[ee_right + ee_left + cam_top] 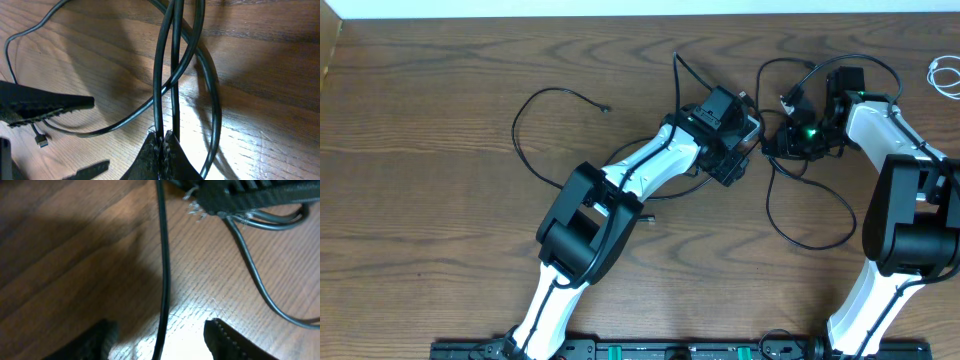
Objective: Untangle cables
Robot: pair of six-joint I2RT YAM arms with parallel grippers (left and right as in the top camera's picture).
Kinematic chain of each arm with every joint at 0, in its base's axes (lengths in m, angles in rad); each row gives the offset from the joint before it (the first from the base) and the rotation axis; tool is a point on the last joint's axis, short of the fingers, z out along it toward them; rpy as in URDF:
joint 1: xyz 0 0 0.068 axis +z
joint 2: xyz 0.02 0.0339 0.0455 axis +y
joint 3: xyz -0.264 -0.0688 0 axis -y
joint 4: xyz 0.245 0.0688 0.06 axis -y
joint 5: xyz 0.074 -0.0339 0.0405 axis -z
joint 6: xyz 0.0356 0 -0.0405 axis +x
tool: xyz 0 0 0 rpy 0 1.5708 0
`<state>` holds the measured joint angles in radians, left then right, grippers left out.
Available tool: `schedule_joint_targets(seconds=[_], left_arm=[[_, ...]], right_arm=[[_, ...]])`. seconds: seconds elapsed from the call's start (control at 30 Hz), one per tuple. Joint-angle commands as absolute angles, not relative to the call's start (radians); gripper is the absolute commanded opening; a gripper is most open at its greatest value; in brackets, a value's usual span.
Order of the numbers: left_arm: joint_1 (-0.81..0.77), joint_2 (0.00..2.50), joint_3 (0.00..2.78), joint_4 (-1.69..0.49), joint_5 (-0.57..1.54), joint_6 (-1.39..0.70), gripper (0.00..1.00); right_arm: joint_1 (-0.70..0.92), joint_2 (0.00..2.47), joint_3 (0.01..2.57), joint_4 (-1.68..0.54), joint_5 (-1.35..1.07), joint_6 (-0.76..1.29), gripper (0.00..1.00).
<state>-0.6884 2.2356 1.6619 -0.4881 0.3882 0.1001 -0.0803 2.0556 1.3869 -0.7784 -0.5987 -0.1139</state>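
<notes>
Thin black cables tangle at the table's middle back. One black cable point(517, 140) loops out to the left, another point(783, 228) loops toward the front right. My right gripper point(777, 140) is shut on a black cable point(159, 90), pinching it at the fingertips point(165, 145) just above the wood, with other strands crossing it. My left gripper point(752, 135) sits right beside it, open, with one black cable point(164, 255) running between its fingers point(159, 332). The right gripper's shut fingers show in the left wrist view point(250, 197). A short white cable point(945, 72) lies coiled at the far right back.
The wooden table point(420, 220) has its back edge along the top of the overhead view. The arm bases and their thicker cords stand at the front edge point(650, 350). The left gripper's fingers show in the right wrist view point(45, 106).
</notes>
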Motion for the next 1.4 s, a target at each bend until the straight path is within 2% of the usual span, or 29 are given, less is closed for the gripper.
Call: schedule_joint_targets(seconds=[0.0,0.23,0.37,0.4,0.67,0.9,1.03,1.2,1.37], left_arm=[[-0.687,2.271,1.655,-0.488,0.373,0.092,0.49],[-0.687,2.271,1.655,-0.498,0.373,0.091,0.37],[-0.686,2.271,1.655,-0.537,0.373,0.088,0.19],[-0.683,2.269,1.655,-0.556,0.373,0.088,0.08],[-0.587,2.082,1.680,-0.844,0.373,0.088,0.07],[-0.535,1.826,1.680,-1.092,0.511,0.203,0.07],[-0.535,1.751,1.680,-1.189,0.508,0.229,0.07],[-0.521,1.654,1.680,-1.200,0.428,0.220,0.07],[-0.453,1.556,1.680,-1.107,0.255,0.025,0.07]], right_arm=[[-0.080,2.060,1.397,-0.781,-0.620,-0.133,0.01],[-0.080,2.060,1.397,-0.779,-0.620,-0.133,0.01],[-0.080,2.060,1.397,-0.778,-0.620,-0.133,0.01],[-0.080,2.060,1.397,-0.778,-0.620,-0.133,0.01],[-0.080,2.060,1.397,-0.756,-0.620,-0.116,0.01],[-0.047,2.060,1.397,-0.626,-0.621,0.079,0.01],[-0.019,2.060,1.397,-0.566,-0.607,0.168,0.01],[-0.004,2.060,1.397,-0.549,-0.530,0.265,0.01],[-0.004,2.060,1.397,-0.589,-0.531,0.218,0.03]])
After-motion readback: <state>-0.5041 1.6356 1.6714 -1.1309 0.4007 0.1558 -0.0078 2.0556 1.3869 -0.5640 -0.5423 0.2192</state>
